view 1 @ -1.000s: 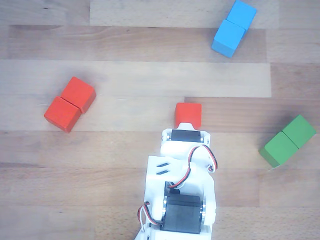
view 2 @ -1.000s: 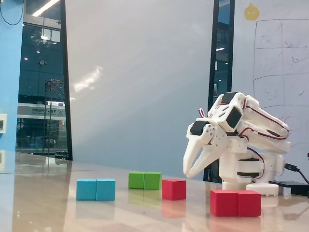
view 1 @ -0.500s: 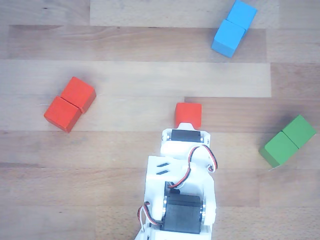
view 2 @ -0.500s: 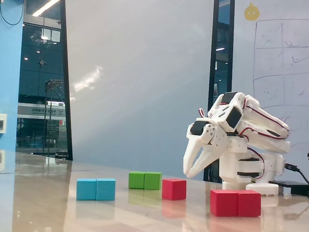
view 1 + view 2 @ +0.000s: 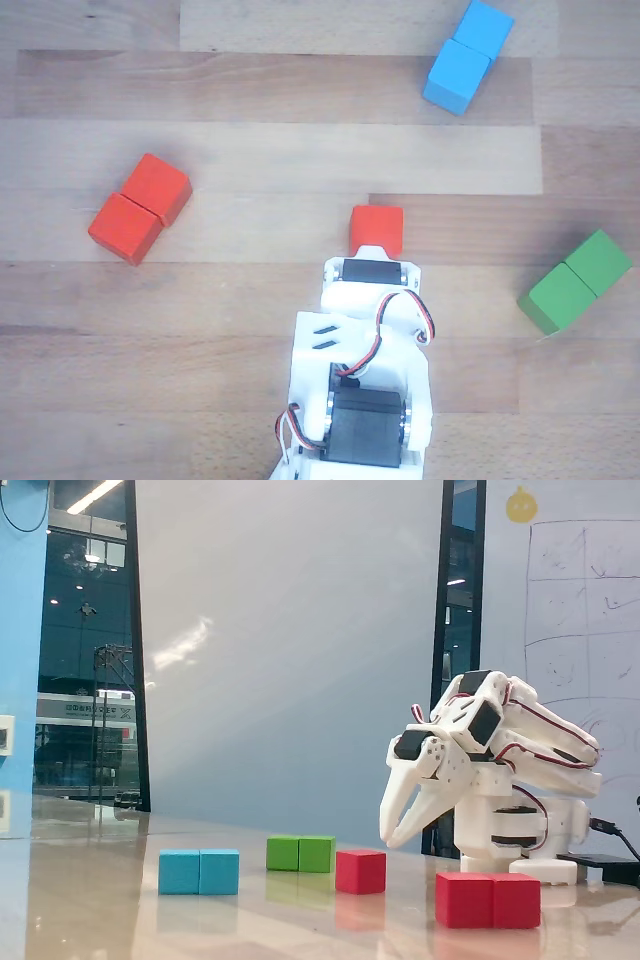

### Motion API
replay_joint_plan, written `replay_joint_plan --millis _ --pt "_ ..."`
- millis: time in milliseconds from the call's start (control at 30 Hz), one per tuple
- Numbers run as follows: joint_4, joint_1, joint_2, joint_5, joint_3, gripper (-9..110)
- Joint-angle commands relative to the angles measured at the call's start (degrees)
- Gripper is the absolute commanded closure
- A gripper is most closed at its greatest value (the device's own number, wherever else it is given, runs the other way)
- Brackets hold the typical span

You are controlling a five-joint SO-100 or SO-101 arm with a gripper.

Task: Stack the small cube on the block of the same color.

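The small cube (image 5: 377, 225) is red-orange and rests on the wooden table, its near edge covered by the arm's wrist (image 5: 372, 275) in the other view. In the fixed view the small cube (image 5: 361, 871) stands alone between the coloured blocks. The red-orange two-cube block (image 5: 140, 208) lies far left in the other view and is front right as the block (image 5: 488, 900) in the fixed view. My gripper (image 5: 388, 838) hangs above the table, pointing down, just right of the small cube and clear of it. Its fingertips meet and hold nothing.
A blue two-cube block (image 5: 466, 55) lies at the top right and a green one (image 5: 576, 281) at the right edge of the other view. In the fixed view the blue block (image 5: 199, 871) and the green block (image 5: 300, 853) stand left of the small cube. The arm's base (image 5: 515, 840) sits at the right.
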Motion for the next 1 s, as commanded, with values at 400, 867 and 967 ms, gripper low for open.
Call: replay_joint_plan --millis 400,867,967 --pt "0.18 0.70 1.32 -0.35 -3.34 101" --pt "1.23 0.18 -41.13 -0.35 -51.15 101" --pt "4.75 0.18 -50.71 -0.35 -61.26 101"
